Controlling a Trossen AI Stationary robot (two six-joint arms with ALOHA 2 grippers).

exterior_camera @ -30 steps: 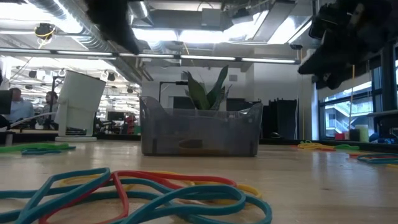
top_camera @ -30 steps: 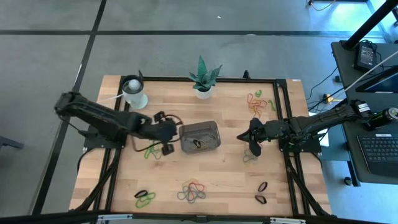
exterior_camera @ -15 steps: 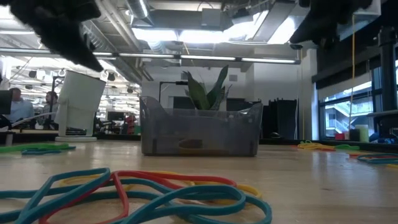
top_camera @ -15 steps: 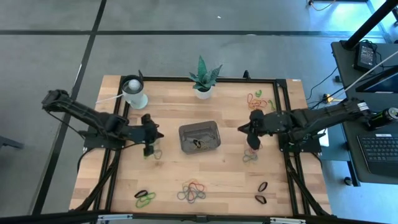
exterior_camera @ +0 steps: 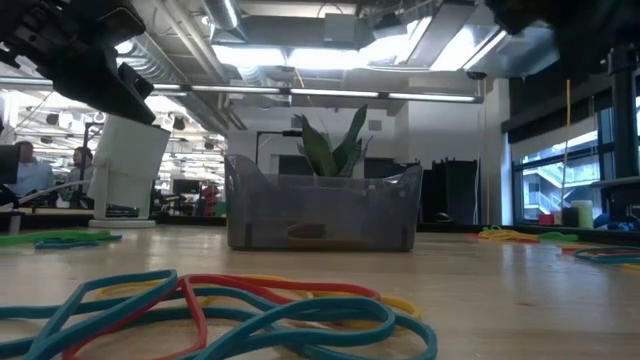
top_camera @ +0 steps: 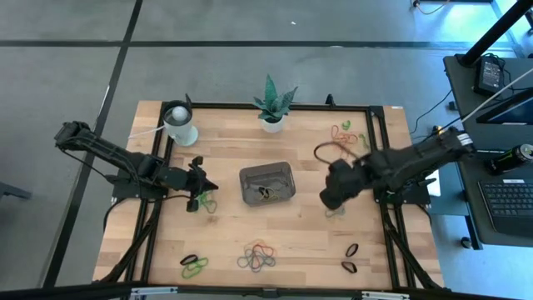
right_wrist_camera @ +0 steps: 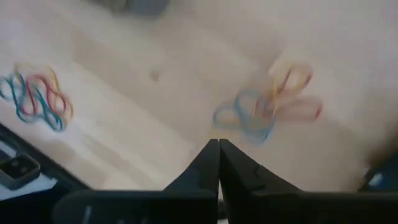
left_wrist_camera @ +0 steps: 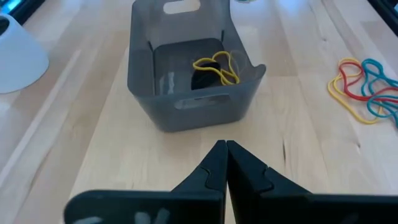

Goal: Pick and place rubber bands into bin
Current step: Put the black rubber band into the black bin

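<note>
The bin (top_camera: 267, 183) sits at the centre of the table (top_camera: 233, 142), with a yellow band (left_wrist_camera: 216, 66) and something dark already lying in it; the remaining rubber bands lie loose in clusters around it: a mixed heap (top_camera: 258, 256) at 6 o'clock from the bin near the front edge, a green pair (top_camera: 193, 264) at about 7 o'clock, dark loops (top_camera: 351, 257) at 5 o'clock, and an orange and green bunch (top_camera: 344, 133) at 2 o'clock.

The left gripper (top_camera: 198, 188) hovers at 9 o'clock from the bin, well above a green band (top_camera: 205, 202); its jaws are pressed together with nothing between them. The right gripper (top_camera: 333, 190) hangs at 3 o'clock from the bin, over a pale tangle of bands (right_wrist_camera: 266, 109) on the wood; its jaws also meet tip to tip in its wrist view, and no band shows in them.

The main risk, as I judge it, is a descent with the jaws unopened: closed tips would merely push a band flat along the table; a thin loop can also slip out of a shallow pinch; a tangled cluster may come up as several bands at once and shed one short of the bin; both arms converging on the bin could crowd each other.
</note>
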